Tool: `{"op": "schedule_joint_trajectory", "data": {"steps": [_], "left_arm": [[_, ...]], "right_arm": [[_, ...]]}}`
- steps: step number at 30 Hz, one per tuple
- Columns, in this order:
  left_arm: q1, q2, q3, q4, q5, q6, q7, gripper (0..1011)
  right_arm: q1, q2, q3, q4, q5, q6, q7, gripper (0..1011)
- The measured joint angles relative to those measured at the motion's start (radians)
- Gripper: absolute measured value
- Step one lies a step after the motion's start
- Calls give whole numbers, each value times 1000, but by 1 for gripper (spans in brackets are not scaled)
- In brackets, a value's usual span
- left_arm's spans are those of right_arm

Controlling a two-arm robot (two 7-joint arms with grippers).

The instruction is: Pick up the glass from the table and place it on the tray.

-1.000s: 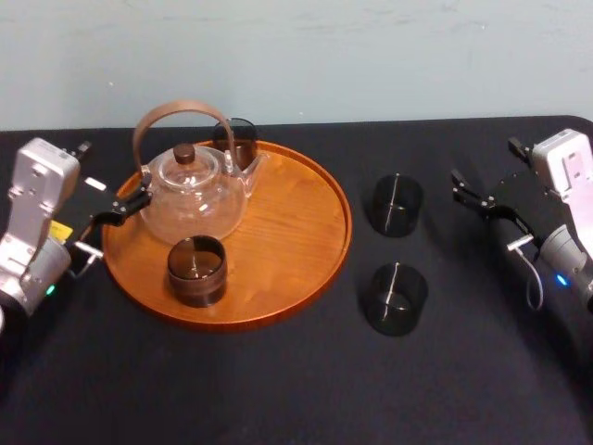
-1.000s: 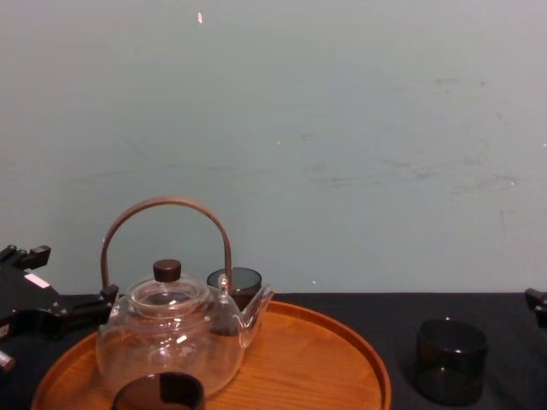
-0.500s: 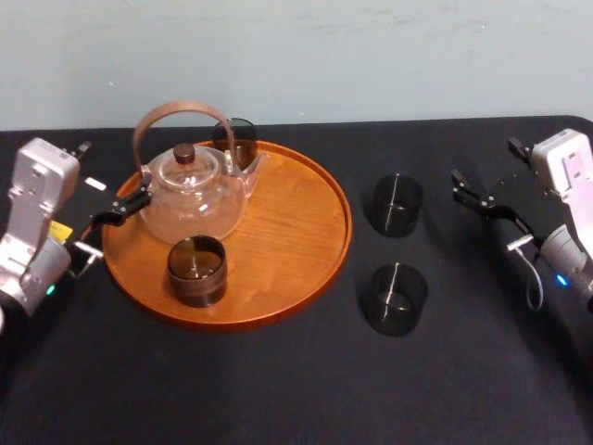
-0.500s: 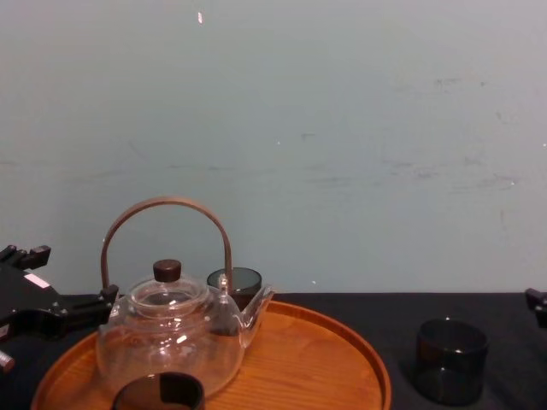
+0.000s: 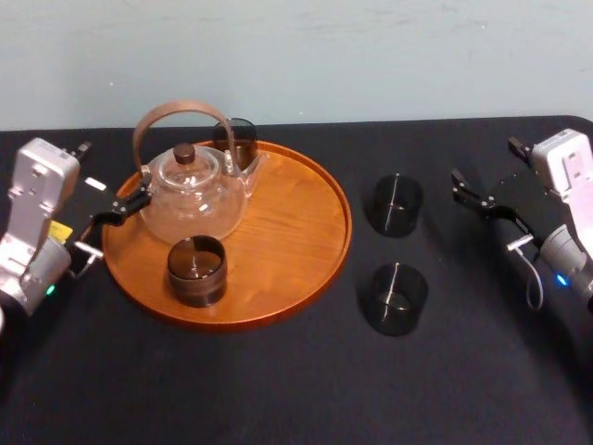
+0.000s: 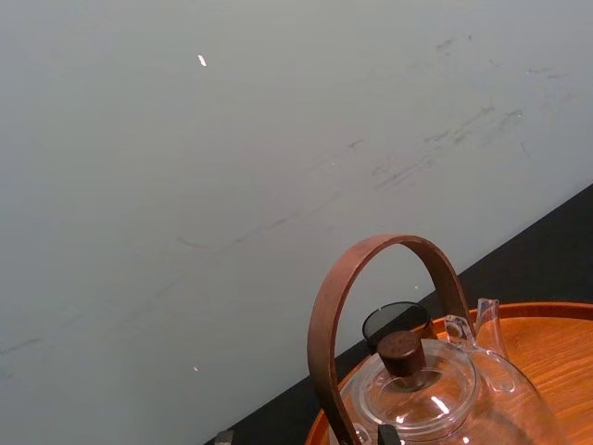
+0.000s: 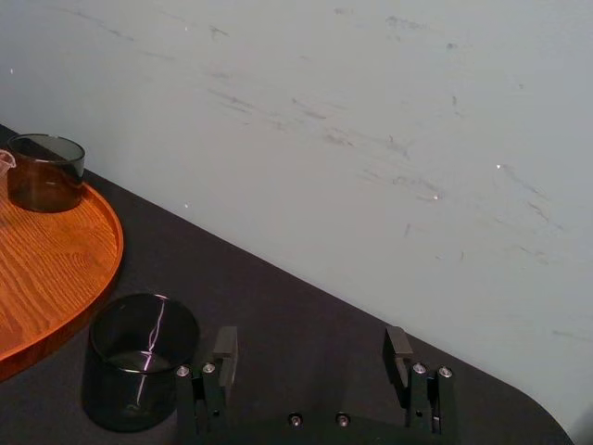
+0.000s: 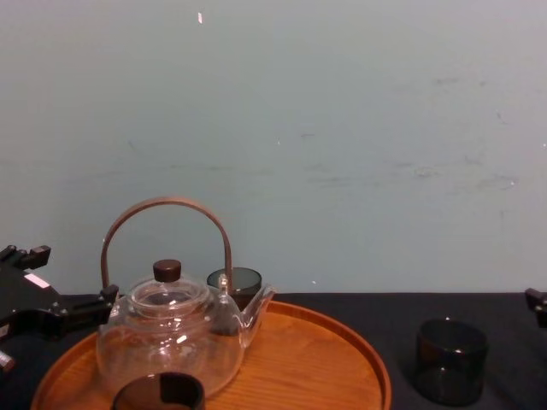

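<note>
While both my jaws stand wide open and empty, my left gripper (image 5: 114, 171) sits at the left rim of the tray (image 5: 345, 222) by the teapot (image 5: 190, 195), which partly hides the rear glass (image 5: 237, 139). My right gripper (image 7: 310, 345) hangs near two dark smoked tumblers, the far glass (image 5: 394, 206) and the near glass (image 5: 395, 298), both upright on the table (image 5: 278, 389) right of the tray. Yellow label (image 5: 57, 230) on my left arm: unreadable.
</note>
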Motion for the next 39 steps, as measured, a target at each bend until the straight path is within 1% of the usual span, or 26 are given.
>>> {"op": "schedule_joint_trajectory", "data": {"steps": [2, 3, 4, 6, 11, 12, 13, 16, 22, 26, 29, 32, 35, 39], "left_arm": [[0, 0, 0, 0, 0, 0, 0, 1010], [0, 0, 0, 0, 0, 0, 0, 1010], [0, 0, 0, 0, 0, 0, 0, 1010], [0, 0, 0, 0, 0, 0, 0, 1009], [0, 0, 0, 0, 0, 0, 0, 1009], [0, 0, 0, 0, 0, 0, 0, 1010], [0, 0, 0, 0, 0, 0, 0, 1009], [0, 0, 0, 0, 0, 0, 0, 1010], [0, 0, 0, 0, 0, 0, 0, 1010], [0, 0, 0, 0, 0, 0, 0, 1009], [0, 0, 0, 0, 0, 0, 0, 1009], [0, 0, 0, 0, 0, 0, 0, 1010], [0, 0, 0, 0, 0, 0, 0, 1009], [0, 0, 0, 0, 0, 0, 0, 1010]], "right_arm": [[0, 0, 0, 0, 0, 0, 1, 1002], [1, 0, 2, 2, 4, 0, 12, 1002], [3, 4, 5, 4, 19, 3, 44, 1002], [3, 11, 14, 3, 41, 9, 86, 1002], [-12, 28, 33, -20, 81, 14, 163, 1002], [-12, 28, 33, -20, 81, 14, 163, 1002], [-17, 34, 35, -32, 88, 19, 184, 1002], [-28, 47, 36, -55, 92, 34, 216, 1002], [-54, 73, 42, -110, 91, 75, 255, 1002], [-66, 83, 43, -134, 89, 92, 281, 1002], [-67, 83, 38, -139, 84, 99, 298, 1002], [-67, 74, 29, -138, 72, 106, 314, 1002], [-60, 59, 21, -126, 61, 109, 324, 1002], [-40, 32, 11, -90, 43, 114, 339, 1002]]}}
